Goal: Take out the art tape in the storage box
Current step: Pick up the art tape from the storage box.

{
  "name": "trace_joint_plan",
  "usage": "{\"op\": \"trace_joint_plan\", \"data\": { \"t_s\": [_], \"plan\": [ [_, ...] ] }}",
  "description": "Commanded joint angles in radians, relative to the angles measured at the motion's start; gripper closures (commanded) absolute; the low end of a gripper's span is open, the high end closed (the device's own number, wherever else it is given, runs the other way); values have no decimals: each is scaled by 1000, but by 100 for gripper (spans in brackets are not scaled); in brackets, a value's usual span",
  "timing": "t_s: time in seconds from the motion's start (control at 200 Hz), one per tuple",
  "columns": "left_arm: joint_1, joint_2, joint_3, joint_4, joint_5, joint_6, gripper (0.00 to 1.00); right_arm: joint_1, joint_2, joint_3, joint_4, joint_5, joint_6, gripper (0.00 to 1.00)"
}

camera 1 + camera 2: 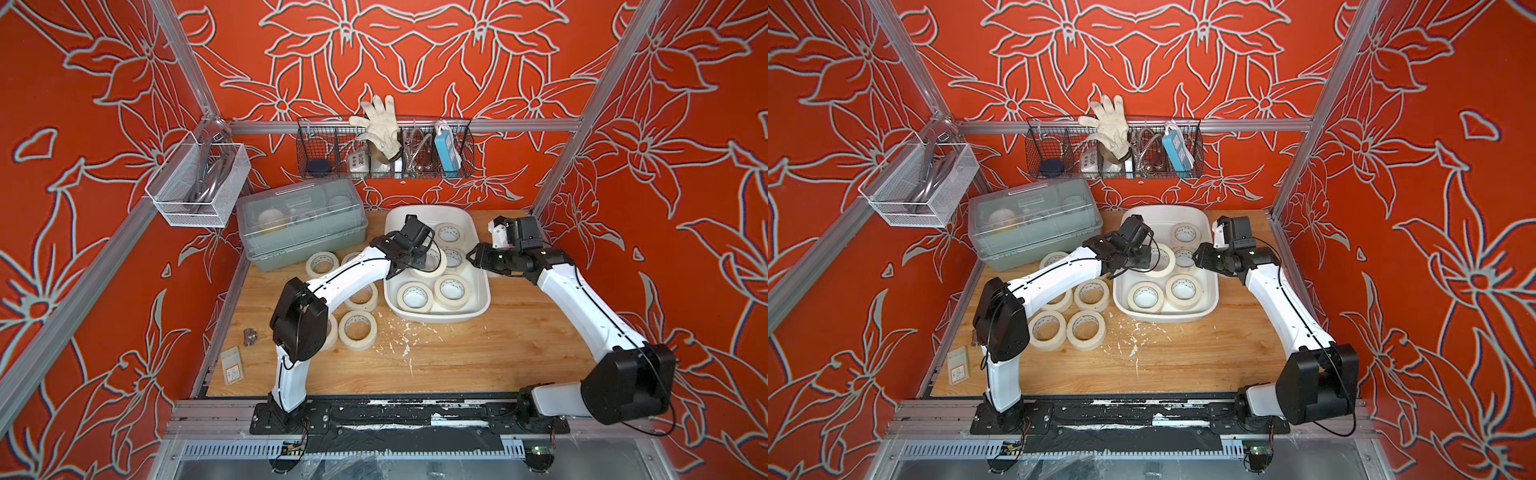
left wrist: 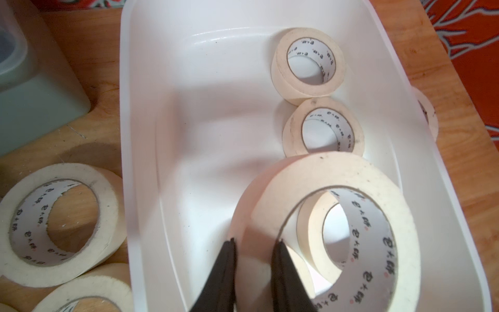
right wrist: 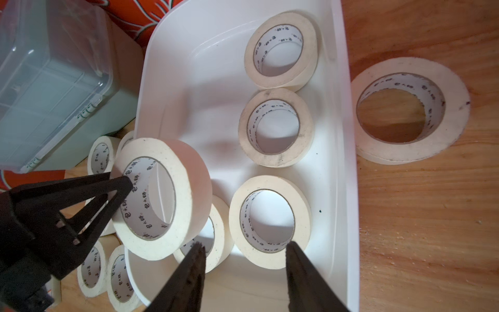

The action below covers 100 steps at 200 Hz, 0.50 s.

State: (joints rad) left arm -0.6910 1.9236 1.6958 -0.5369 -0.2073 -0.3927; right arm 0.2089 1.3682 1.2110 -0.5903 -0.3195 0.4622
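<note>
Covered, blurred, cut off
In both top views the left arm [image 1: 345, 274] covers parts of several tape rolls [image 1: 361, 306] at centre left, and the left part of the held roll [image 1: 1171, 261]. Contents of the grey-green box [image 1: 299, 216] blur under its lid. In the left wrist view the storage box [image 2: 399, 108] wall hides half of 1 outer roll [image 2: 429, 116].

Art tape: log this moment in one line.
left jaws: shut on art tape roll, raised | right jaws: open, empty, over storage box | in box: four rolls lying flat
</note>
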Motion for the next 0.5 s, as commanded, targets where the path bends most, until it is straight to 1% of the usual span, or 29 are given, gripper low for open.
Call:
{"op": "trace_joint_plan", "data": {
  "t_s": [0.0, 0.175, 0.495],
  "plan": [
    [-19, -72, -15, 27, 19, 71, 100, 31, -29, 16, 20, -16, -19, 48],
    [-29, -105, -47, 23, 34, 75, 100, 84, -19, 28, 24, -4, -19, 47],
    [-49, -126, -59, 18, 40, 66, 100, 171, 25, 37, 21, 76, -43, 40]
  ]
}}
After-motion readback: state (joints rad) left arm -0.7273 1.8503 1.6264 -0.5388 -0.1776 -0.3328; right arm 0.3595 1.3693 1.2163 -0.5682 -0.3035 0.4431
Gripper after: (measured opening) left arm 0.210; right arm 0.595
